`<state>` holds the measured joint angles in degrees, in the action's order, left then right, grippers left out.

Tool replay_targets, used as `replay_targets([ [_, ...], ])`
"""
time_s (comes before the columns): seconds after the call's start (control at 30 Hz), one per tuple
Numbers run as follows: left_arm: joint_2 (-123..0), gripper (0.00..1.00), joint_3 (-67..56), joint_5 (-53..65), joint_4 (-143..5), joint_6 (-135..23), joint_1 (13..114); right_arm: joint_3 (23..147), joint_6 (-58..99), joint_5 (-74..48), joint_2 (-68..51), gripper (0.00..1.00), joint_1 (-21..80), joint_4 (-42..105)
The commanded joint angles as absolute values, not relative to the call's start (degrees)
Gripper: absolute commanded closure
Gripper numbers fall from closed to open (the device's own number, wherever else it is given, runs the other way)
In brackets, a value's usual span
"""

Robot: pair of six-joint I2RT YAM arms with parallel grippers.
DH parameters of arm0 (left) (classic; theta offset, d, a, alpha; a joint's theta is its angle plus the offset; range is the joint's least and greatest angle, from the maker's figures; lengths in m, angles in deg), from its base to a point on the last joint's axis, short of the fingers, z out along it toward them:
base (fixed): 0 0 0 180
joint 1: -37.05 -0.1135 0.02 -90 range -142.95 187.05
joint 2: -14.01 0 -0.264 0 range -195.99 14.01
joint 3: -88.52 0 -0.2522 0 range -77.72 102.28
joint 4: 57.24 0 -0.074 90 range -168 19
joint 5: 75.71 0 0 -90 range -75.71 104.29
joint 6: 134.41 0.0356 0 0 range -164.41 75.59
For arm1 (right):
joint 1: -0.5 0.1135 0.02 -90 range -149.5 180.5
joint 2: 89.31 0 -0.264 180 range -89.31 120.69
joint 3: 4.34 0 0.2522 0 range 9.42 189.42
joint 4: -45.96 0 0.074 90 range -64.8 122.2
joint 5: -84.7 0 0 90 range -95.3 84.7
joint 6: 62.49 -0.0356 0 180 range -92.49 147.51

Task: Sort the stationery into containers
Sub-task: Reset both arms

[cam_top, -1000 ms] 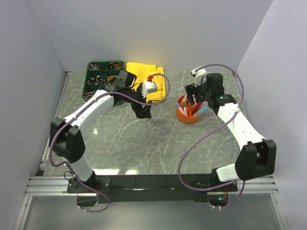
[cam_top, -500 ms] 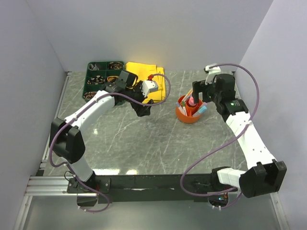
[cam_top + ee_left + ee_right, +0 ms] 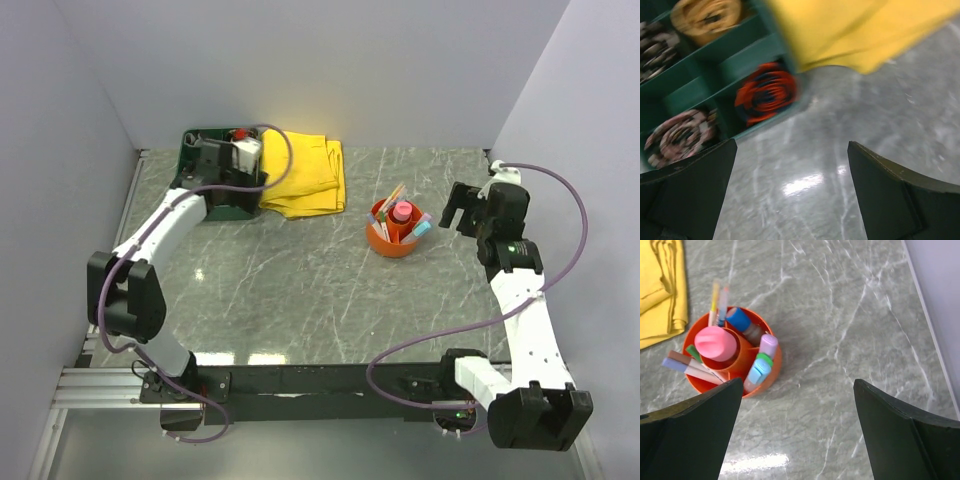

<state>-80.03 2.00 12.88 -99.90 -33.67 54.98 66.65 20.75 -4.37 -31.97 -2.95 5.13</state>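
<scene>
Right gripper (image 3: 458,208) has backed off the orange pot (image 3: 775,360) right of centre, left gripper (image 3: 791,145) swung over the upper-left green tray (image 3: 765,47), both gaping empty; pens (image 3: 690,371) standing in the pot look light, stiff, slick, so pinch mid-barrel.

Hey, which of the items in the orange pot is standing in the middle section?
The fat pink-capped one; the slimmer pens and markers all lean in the outer sections of the orange pot.

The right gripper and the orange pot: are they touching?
Apart. The top view shows bare table between the right gripper and the orange pot.
</scene>
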Motion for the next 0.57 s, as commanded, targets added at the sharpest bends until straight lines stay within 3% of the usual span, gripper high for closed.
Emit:
replay_targets([
  [0.0, -74.85, 0.01, 0.95, 18.33, -96.40, -42.56, 49.62, 65.06, 18.81, -2.58, -34.29, 0.00, -4.25, 6.71],
  [0.23, -73.96, 0.01, -2.13, 16.93, -96.66, -46.52, 40.57, 64.00, 20.39, -4.07, -35.78, 0.00, -5.39, 6.27],
  [0.53, -73.35, 0.01, -4.42, 15.79, -96.57, -46.70, 39.59, 63.30, 20.05, -5.13, -35.61, 0.00, -5.75, 6.88],
])
